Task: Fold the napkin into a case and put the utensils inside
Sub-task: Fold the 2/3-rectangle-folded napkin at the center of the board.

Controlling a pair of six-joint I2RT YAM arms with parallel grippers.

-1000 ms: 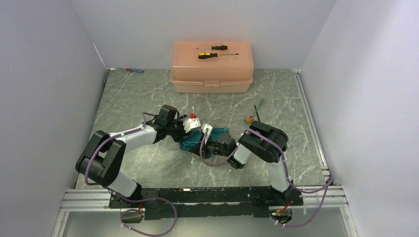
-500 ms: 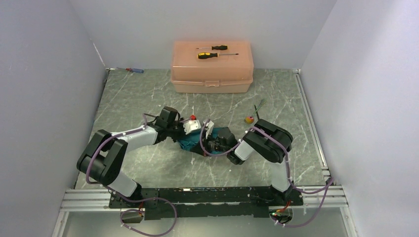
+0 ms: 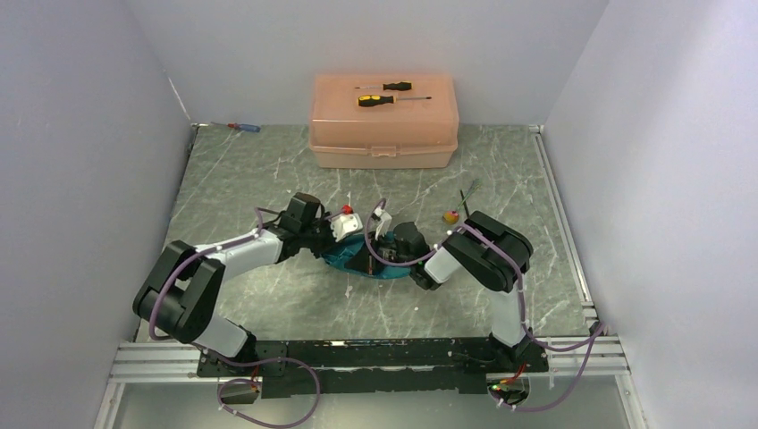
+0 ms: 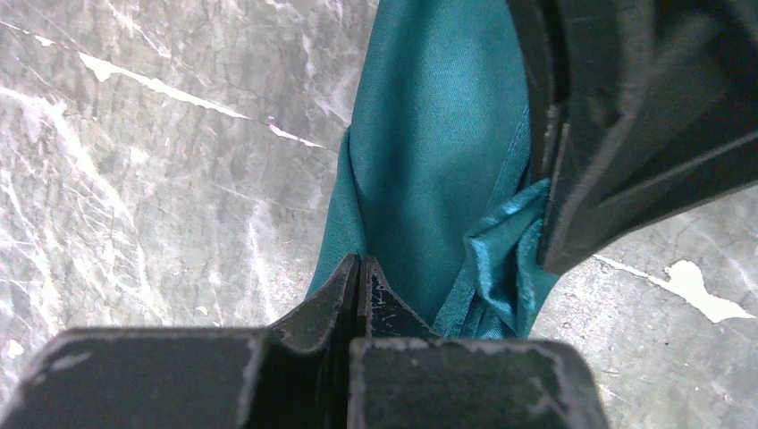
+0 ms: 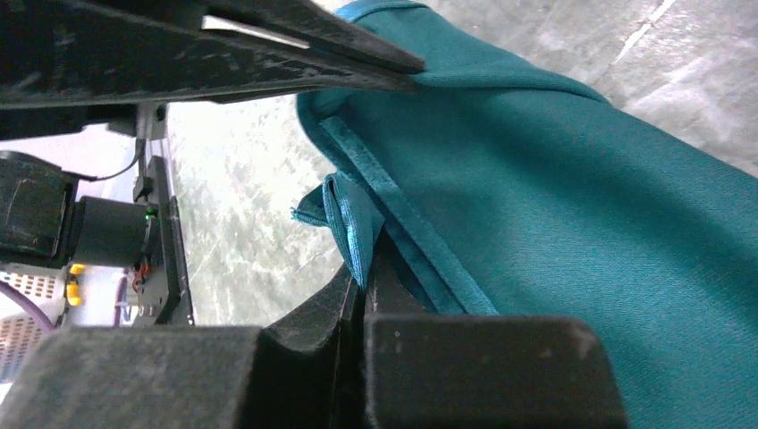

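The napkin (image 4: pixel 429 152) is pinched at its edge by the clenched left gripper (image 4: pixel 358 282); its folded hem is clamped in the right gripper (image 5: pixel 362 288).

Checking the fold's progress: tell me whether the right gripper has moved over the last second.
Yes. In the top view the right gripper has shifted a little toward the peach box, its jaws shut on the napkin.
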